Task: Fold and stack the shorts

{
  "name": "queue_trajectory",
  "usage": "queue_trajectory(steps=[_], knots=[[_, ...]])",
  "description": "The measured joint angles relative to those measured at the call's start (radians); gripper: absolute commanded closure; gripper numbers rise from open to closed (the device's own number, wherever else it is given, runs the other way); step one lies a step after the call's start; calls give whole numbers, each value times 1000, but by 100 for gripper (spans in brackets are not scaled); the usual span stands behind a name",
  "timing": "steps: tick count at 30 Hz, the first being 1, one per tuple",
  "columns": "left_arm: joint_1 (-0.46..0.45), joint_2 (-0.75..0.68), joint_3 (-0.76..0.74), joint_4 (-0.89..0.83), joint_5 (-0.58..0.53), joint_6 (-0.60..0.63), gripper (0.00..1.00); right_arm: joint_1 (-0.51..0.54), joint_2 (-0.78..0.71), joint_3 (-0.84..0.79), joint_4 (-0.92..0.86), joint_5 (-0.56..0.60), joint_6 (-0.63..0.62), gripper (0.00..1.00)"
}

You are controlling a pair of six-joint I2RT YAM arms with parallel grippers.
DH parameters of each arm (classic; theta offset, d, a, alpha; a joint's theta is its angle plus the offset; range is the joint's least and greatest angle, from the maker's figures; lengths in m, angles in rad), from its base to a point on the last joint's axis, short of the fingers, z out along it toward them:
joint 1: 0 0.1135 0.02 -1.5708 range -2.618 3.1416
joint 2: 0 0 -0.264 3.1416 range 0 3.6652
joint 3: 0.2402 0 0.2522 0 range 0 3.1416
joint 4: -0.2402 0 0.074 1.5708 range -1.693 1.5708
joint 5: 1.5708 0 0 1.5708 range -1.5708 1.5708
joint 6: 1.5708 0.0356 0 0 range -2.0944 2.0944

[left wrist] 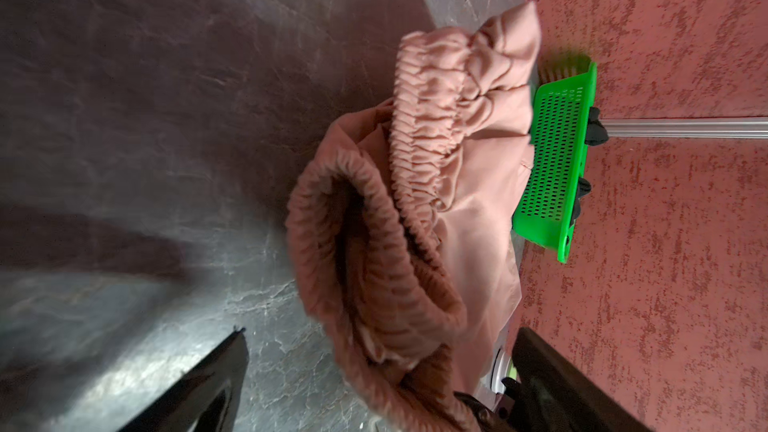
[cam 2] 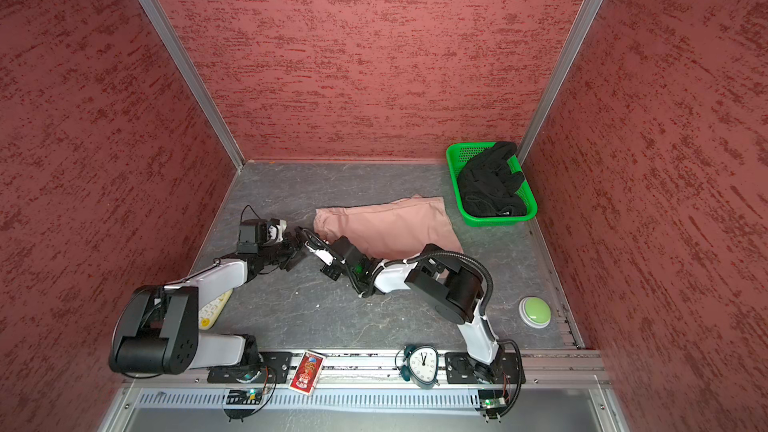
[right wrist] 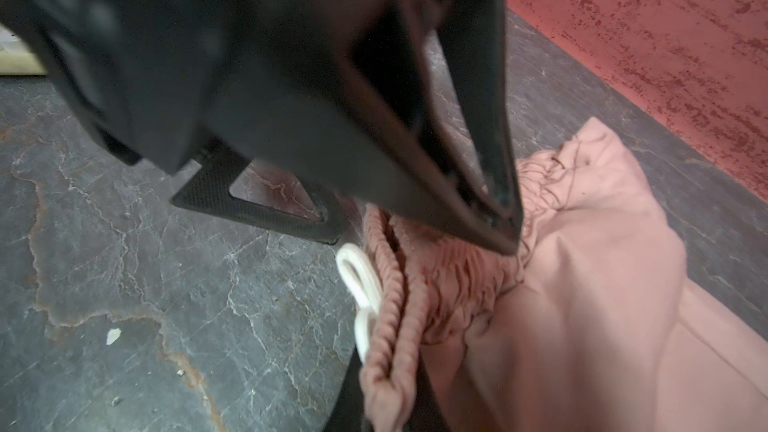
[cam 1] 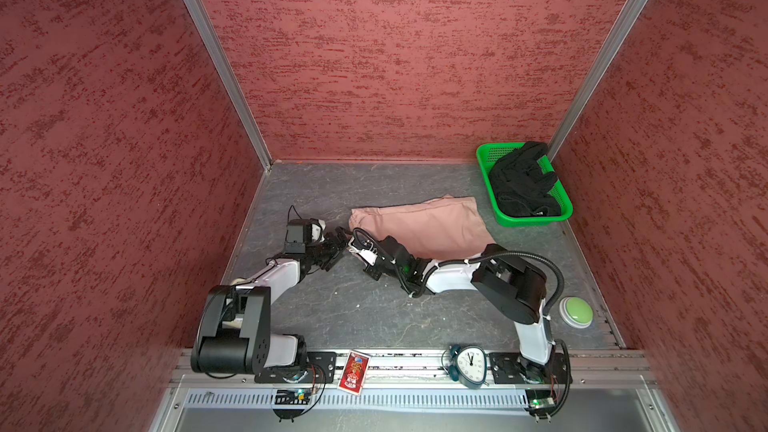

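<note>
The dusty pink shorts (cam 1: 424, 222) (cam 2: 386, 222) lie spread on the grey table, with the gathered waistband toward the left. My right gripper (cam 1: 352, 243) (right wrist: 386, 405) is shut on the waistband's near corner and holds it a little off the table. My left gripper (cam 1: 340, 238) (left wrist: 382, 332) stands open right beside it. One of its fingers (left wrist: 216, 380) is on each side of the bunched waistband (left wrist: 374, 268), not closed on it. The black shorts (cam 1: 521, 184) (cam 2: 490, 184) lie crumpled in the green basket (cam 1: 484, 160) at the back right.
A green push button (cam 1: 575, 311) sits at the right edge of the table. A clock (cam 1: 469, 363) and a red card box (cam 1: 353, 371) rest on the front rail. A pale remote (cam 2: 214, 309) lies under the left arm. Red walls enclose three sides.
</note>
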Motion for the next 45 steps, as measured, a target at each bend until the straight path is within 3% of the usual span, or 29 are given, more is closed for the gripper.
queue_trajectory(steps=[9,11,12,13,15,17,18,23,26,29,33,39,42,45], knots=[[-39,139,104,47,3,41,1,34,0,0,1,1,-37,100],[-47,141,109,46,4,55,0,39,0,0,1,1,-42,94],[-51,141,109,45,4,63,3,39,0,0,1,1,-42,85],[-53,141,109,40,4,73,9,39,-1,0,1,1,-42,68],[-53,141,112,16,2,97,38,39,-6,-1,2,0,-32,44],[-53,141,125,-24,-1,126,90,40,-24,-6,1,-2,-20,30],[-53,141,137,-50,-1,142,100,40,-40,-11,1,-5,-11,26],[-49,138,220,-192,-13,224,100,29,-183,-49,-5,-24,73,18],[-36,128,299,-331,-31,279,100,-3,-327,-94,-34,-47,156,17],[-21,111,401,-491,-70,348,100,-97,-436,-103,-107,-101,254,18],[5,98,571,-730,-148,451,100,-238,-480,-102,-235,-162,339,23],[68,98,797,-991,-254,562,100,-253,-330,-62,-395,-325,405,61],[70,98,875,-1060,-286,591,100,-237,-211,-18,-397,-409,439,72],[63,100,925,-1103,-302,609,100,-212,-74,84,-397,-472,464,77]])
